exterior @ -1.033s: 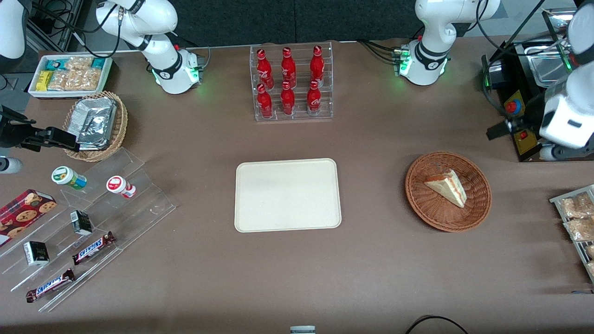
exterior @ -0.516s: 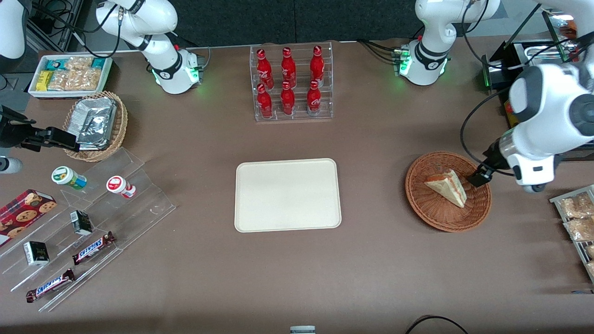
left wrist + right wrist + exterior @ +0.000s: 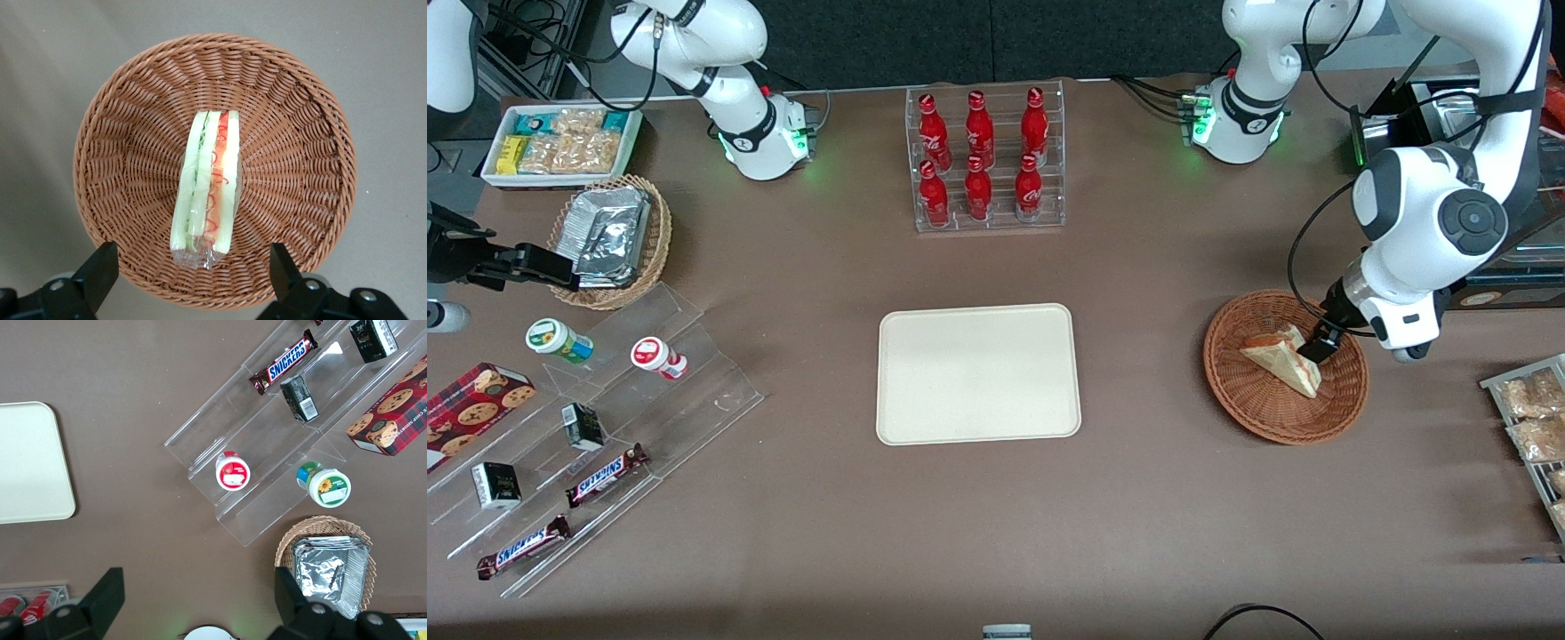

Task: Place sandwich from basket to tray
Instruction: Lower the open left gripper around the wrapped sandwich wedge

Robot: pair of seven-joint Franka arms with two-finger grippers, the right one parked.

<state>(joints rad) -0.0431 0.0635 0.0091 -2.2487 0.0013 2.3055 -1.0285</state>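
Note:
The sandwich point(image 3: 1279, 358), a wrapped white wedge with red and green filling point(image 3: 208, 192), lies in the round reddish-brown wicker basket point(image 3: 1258, 425) toward the working arm's end of the table. The left arm's gripper point(image 3: 1317, 347) hangs well above the basket, over the sandwich's edge. In the left wrist view the gripper point(image 3: 192, 272) is open, its black fingers point(image 3: 100, 269) wide apart over the basket point(image 3: 133, 120) rim, with nothing between them. The cream tray point(image 3: 978, 373) lies bare at the table's middle, beside the basket, and its corner shows in the right wrist view as tray point(image 3: 27, 463).
A clear rack of red bottles point(image 3: 987, 160) stands farther from the front camera than the tray. Snack packets point(image 3: 1534, 418) and a black machine point(image 3: 1423, 178) flank the basket at the working arm's end. Acrylic steps with snacks point(image 3: 605, 427) and a tan foil-pack basket point(image 3: 609, 240) sit toward the parked arm's end.
The left arm has swung in from the table's end and come down over the basket; its gripper now hangs above the sandwich. The sandwich has not moved.

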